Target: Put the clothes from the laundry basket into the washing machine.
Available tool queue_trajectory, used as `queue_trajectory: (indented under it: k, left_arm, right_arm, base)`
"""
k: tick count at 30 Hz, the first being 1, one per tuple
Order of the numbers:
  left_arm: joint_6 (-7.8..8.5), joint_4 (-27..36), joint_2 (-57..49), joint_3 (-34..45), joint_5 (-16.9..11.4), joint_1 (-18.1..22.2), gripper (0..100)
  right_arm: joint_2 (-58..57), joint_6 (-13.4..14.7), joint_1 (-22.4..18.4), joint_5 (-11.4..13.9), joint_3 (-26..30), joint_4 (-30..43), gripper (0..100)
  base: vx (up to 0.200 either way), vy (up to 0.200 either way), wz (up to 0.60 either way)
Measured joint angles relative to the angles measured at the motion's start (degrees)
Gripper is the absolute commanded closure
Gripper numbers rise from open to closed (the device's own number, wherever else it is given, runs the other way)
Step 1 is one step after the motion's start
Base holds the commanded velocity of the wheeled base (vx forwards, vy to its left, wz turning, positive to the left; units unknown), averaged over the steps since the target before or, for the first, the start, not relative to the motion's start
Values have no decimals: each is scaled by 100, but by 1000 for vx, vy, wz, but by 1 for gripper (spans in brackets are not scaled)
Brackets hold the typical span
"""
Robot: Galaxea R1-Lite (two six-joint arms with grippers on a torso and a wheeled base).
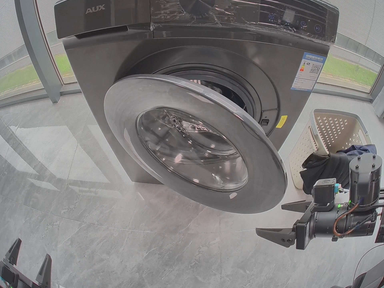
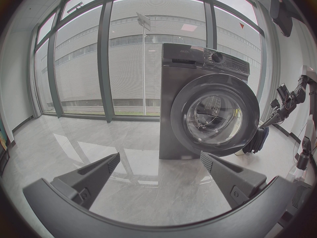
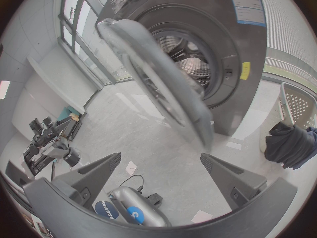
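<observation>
Clothes (image 1: 326, 169) over laundry basket (image 1: 340, 127) rim look soft, light, floppy (grab bunched top fold); right end effector (image 1: 269, 219) jaws wide, empty; left end effector (image 1: 32, 249) likewise.

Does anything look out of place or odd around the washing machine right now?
The dark clothes hang over the rim of the laundry basket instead of lying inside it. Crinkled plastic film covers the control panel of the washing machine. Small paper scraps lie on the floor.
</observation>
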Motion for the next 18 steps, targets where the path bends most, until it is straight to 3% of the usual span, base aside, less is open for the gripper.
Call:
queue_trajectory:
  k: [6,12,18]
  left_arm:
    - [2,2,0,0,0,0,0]
    - [5,0,0,0,-2,0,0]
    - [2,2,0,0,-5,0,0]
  right_arm:
    - [-127,-18,-88,-57,315,33,0]
    - [-160,-95,-909,-88,475,45,0]
    - [213,-212,-1843,-57,194,17,0]
  base:
    - [0,0,0]
    - [0,0,0]
    - [0,0,0]
